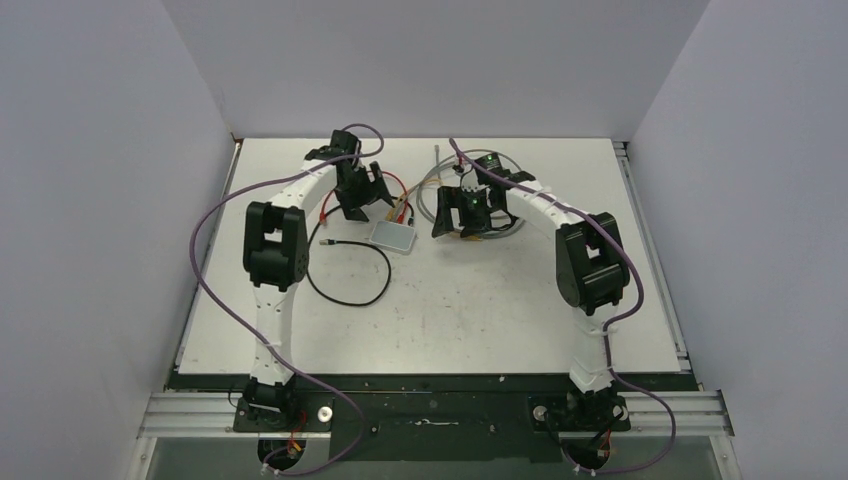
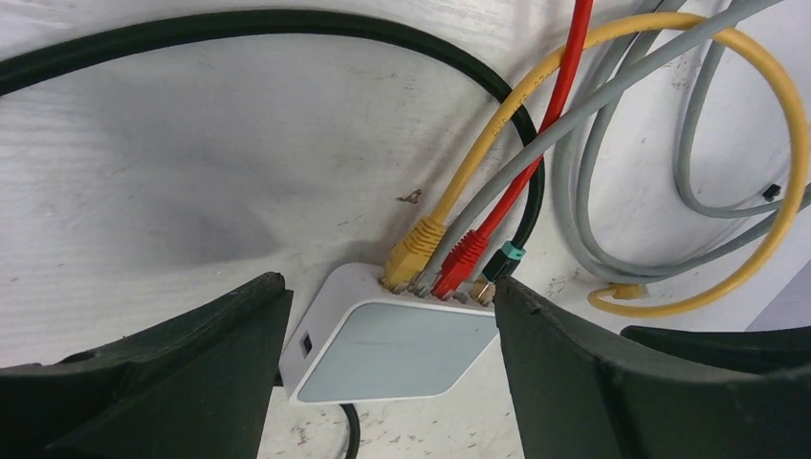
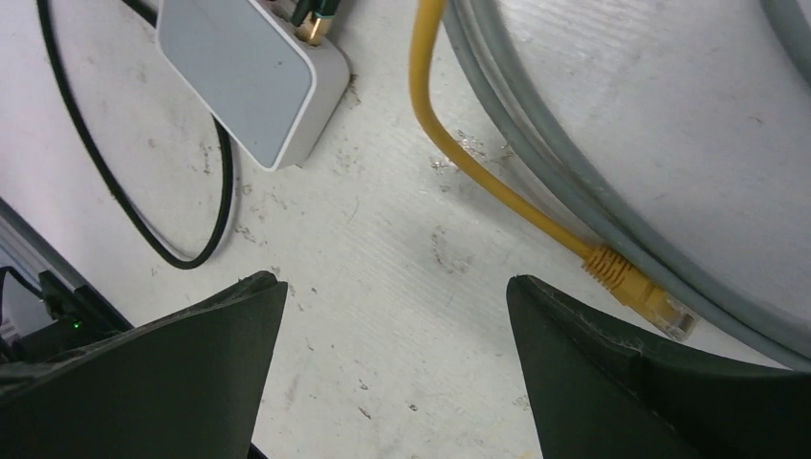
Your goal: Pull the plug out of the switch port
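The switch (image 1: 393, 235) is a small pale grey-blue box lying flat mid-table. In the left wrist view the switch (image 2: 392, 349) has a yellow plug (image 2: 413, 251), a grey plug (image 2: 422, 281), a red plug (image 2: 461, 263) and a black plug with a teal band (image 2: 503, 259) seated along its far edge. My left gripper (image 2: 390, 280) is open, with its fingers behind and to the left of the switch and not touching it; it also shows in the top view (image 1: 360, 203). My right gripper (image 3: 394, 279) is open and empty over bare table, to the right of the switch (image 3: 239, 67).
A loose yellow cable end (image 3: 636, 287) lies beside coiled grey cable (image 3: 612, 163) near my right gripper. A black cable (image 1: 350, 285) loops in front of the switch, with a free end (image 1: 322, 242) on its left. White walls enclose the table.
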Tool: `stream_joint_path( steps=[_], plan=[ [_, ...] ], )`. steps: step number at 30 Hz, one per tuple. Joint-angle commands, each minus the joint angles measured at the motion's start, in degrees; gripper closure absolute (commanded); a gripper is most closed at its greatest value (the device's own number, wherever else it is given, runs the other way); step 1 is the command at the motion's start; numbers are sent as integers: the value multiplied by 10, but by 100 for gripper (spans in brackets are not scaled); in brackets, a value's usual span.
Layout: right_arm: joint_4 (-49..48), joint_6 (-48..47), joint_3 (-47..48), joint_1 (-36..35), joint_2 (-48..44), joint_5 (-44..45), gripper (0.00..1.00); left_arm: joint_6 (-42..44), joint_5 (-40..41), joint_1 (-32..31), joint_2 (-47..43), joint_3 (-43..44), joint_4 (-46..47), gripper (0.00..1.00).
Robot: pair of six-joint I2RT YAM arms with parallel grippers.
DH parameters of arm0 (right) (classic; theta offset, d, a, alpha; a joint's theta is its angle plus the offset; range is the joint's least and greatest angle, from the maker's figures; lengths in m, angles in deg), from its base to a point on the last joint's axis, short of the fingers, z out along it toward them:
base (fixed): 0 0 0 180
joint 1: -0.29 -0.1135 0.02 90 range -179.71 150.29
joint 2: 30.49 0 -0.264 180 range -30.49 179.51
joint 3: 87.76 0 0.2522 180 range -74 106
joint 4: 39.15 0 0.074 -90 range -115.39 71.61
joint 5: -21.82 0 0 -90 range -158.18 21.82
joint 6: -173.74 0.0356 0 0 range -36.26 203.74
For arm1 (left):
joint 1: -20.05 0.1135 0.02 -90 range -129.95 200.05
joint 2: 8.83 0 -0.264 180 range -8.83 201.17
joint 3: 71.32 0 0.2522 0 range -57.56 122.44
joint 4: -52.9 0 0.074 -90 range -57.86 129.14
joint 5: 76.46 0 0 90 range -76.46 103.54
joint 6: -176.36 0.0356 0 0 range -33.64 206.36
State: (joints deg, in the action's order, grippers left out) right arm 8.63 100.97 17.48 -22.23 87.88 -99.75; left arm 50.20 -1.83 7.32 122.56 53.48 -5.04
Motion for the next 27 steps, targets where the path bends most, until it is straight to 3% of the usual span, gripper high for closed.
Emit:
stream_joint_path(
  steps=[1, 18, 27],
  plan=[
    [-46, 13, 9, -2, -22, -58, 13, 16, -16, -17, 23, 48, -22, 24],
    [-137, 66, -18, -17, -3, -89, 21, -8, -36, -93, 15, 21, 18, 27],
    [-154, 61, 7, -22, 30, -33, 21, -83, -27, -66, -112, -162, 105, 21]
  ],
)
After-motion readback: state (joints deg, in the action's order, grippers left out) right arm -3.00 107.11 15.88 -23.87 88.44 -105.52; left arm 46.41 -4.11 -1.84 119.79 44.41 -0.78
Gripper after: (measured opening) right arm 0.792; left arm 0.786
